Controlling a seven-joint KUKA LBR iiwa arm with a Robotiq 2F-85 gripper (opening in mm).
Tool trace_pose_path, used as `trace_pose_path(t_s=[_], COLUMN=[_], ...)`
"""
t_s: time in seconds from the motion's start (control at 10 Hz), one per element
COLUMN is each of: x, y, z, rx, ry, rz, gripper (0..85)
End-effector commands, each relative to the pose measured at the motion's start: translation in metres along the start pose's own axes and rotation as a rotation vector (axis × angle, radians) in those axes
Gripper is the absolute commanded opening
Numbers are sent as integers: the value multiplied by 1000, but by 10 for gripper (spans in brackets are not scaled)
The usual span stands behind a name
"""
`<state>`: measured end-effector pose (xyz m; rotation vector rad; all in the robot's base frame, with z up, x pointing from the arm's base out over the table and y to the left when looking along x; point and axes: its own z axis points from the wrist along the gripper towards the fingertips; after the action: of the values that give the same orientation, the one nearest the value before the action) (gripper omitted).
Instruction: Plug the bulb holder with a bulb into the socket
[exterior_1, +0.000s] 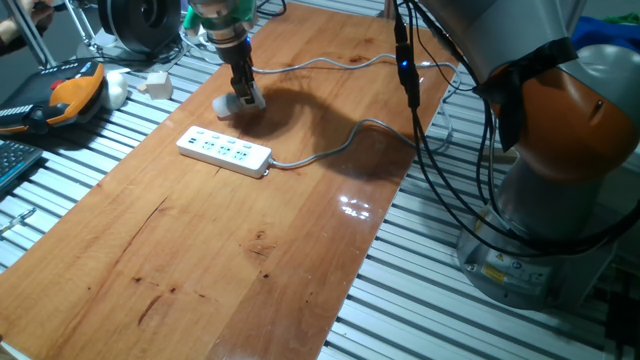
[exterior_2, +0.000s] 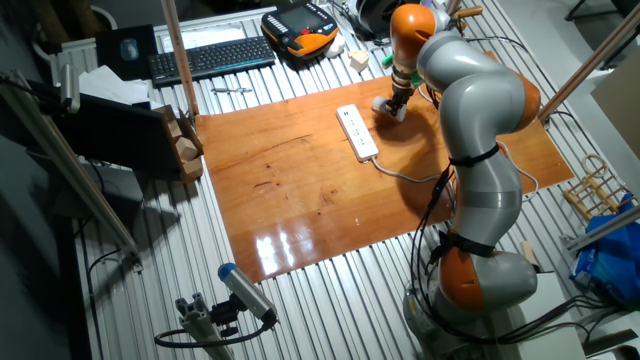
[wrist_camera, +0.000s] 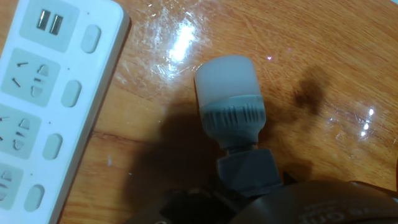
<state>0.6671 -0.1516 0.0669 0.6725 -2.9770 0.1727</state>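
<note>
The bulb holder with a bulb (wrist_camera: 233, 127) lies on its side on the wooden tabletop (exterior_1: 230, 260), at the centre of the hand view, round bulb end toward the top of the frame and grey plug base toward the bottom edge; in one fixed view it sits in the upper middle of the frame, just beyond the socket (exterior_1: 224, 151) and apart from it; the socket fills the left edge of the hand view, its outlets and switches facing up, grey cable (exterior_1: 330, 150) trailing off to the right in one fixed view.

The tool (exterior_1: 243, 96) stands right over the plug end of the holder, fingers down around it; whether the fingers are pressed onto the base or merely straddle it I cannot tell, since the dark fingertips at the bottom of the hand view hide the contact.

By judgement the holder is light and rigid; its plastic looks smooth and somewhat slippery, and being round it may roll on the wood; the frosted dome seems the more fragile part, so the squarish grey base is the better place to hold, leaving the plug pins free.

No brand, label or writing can be read on the holder or the socket; only outlet slots and plain buttons show.
</note>
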Motion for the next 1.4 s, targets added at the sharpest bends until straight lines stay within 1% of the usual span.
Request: trace_pose_path(t_s=[0.0, 0.3, 0.5, 0.9, 1.2, 1.3], x=[0, 0, 0, 0, 0, 0], y=[0, 0, 1, 1, 1, 1], z=[1, 3, 5, 5, 5, 5], rx=[-3, -3, -9, -16, -27, -29], ry=[-1, 0, -3, 1, 6, 8], rz=[0, 0, -1, -1, -2, -2], gripper=[510, 510, 510, 510, 0, 0])
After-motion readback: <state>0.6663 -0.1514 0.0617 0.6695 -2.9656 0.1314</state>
